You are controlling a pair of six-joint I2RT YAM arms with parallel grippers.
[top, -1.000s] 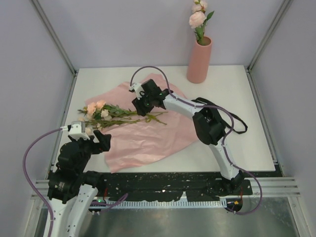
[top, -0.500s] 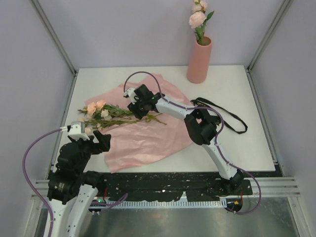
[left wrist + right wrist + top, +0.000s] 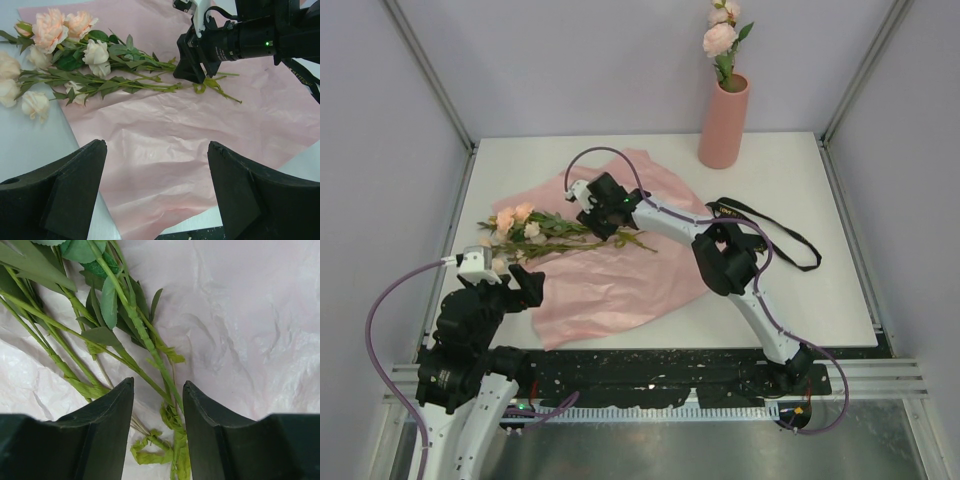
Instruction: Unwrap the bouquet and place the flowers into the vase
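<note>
Top external view; entries run near to far, places given against the pink paper sheet point(image 3: 620, 275).

1. Left gripper point(image 3: 156, 147): hovers off the sheet's near-left corner. Jaws are spread wide and hold nothing.
2. Pink paper sheet: opened out and crumpled on the white table point(image 3: 820, 290). Hazard: it is thin and loose, so a fingertip nipping it along with a stem would likely lift it too.
3. Flowers point(image 3: 535, 232): lie across the sheet's left part. Blooms overhang its left edge and stem ends point toward its middle. Hazard: the leafy stems cross, so pulling one may drag or scatter the rest.
4. Right gripper point(image 3: 157, 385): low over the stem ends near the sheet's middle. Fingers are parted by a narrow gap with several green stems running into it, nothing pinched yet. Hazard: a thin stem may slip or swing once raised.
5. Black ribbon point(image 3: 790, 240): just off the sheet's right edge, near the right arm. Hazard: snagging.
6. Vase point(image 3: 723, 125): upright beyond the sheet's far-right corner, one rose sprig point(image 3: 720, 38) already inside. Hazard: its narrow mouth is partly occupied, and a nudge could topple it.
</note>
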